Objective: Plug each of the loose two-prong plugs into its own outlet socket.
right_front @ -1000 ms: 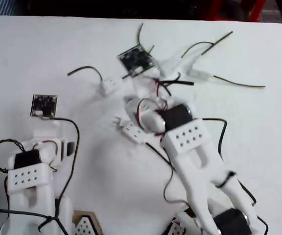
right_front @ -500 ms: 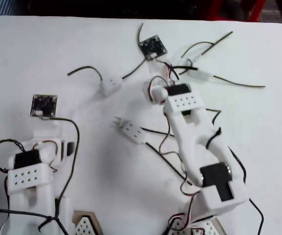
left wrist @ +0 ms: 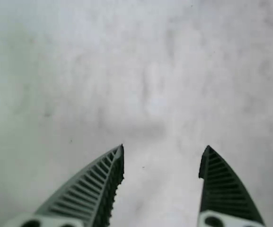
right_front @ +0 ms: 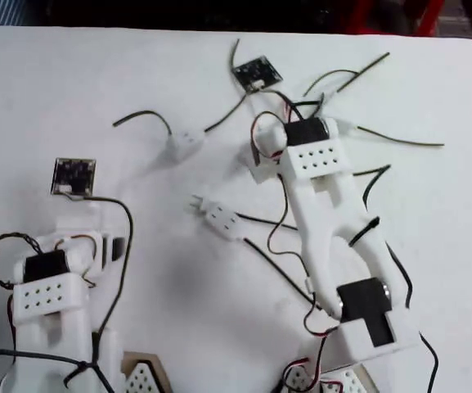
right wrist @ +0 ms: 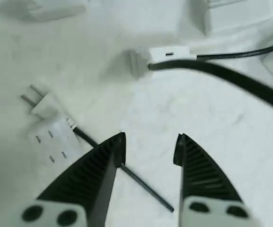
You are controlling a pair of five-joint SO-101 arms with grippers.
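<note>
Right gripper is moving away from plug, jaws parted, empty; nothing seated yet. Left gripper sitting wide, idle.

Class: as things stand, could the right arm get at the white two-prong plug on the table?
Probably yes: the right tool is open, the plug lies nearby, and only a thin black cable lies between.

We're scanning now: no txt, nos. or signs we can read anywhere. Dark square board on the left of the bench has pale specks, too small to read. Second dark board near the far edge, same story. White socket block, close up in the right wrist view, has slot marks but no lettering we can make out.
</note>
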